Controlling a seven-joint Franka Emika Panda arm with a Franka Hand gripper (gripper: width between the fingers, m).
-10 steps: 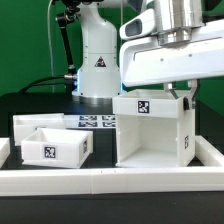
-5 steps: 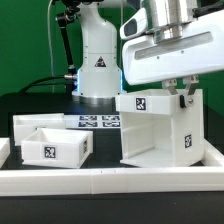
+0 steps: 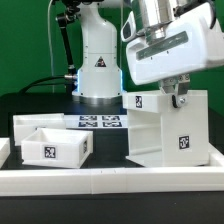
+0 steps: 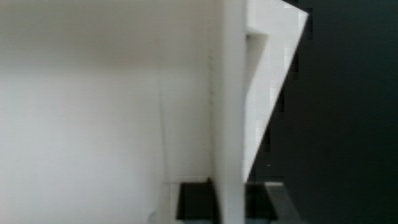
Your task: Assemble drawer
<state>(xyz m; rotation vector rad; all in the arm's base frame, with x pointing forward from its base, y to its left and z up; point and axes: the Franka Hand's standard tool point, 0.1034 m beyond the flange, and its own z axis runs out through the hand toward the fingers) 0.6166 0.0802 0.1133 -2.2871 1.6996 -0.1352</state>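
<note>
The white hollow drawer housing point(image 3: 170, 128) stands at the exterior view's right, turned but upright, with a tag on its top and another on its side. My gripper point(image 3: 180, 95) comes down on the housing's top edge and is shut on one wall. In the wrist view the dark fingers point(image 4: 196, 200) clamp the thin white wall point(image 4: 233, 110) of the housing between them. A smaller white open-top tray point(image 3: 55, 146) with a tag on its front sits on the table at the exterior view's left, apart from the gripper.
A low white rail point(image 3: 110, 178) borders the table's front and sides. The marker board point(image 3: 100, 122) lies behind the tray. The robot base point(image 3: 97, 60) stands at the back centre. The table top is black.
The housing has rotated with my grip, its open front turning away toward the exterior view's left. The gripper and wrist have turned with it. The tray has not moved.
</note>
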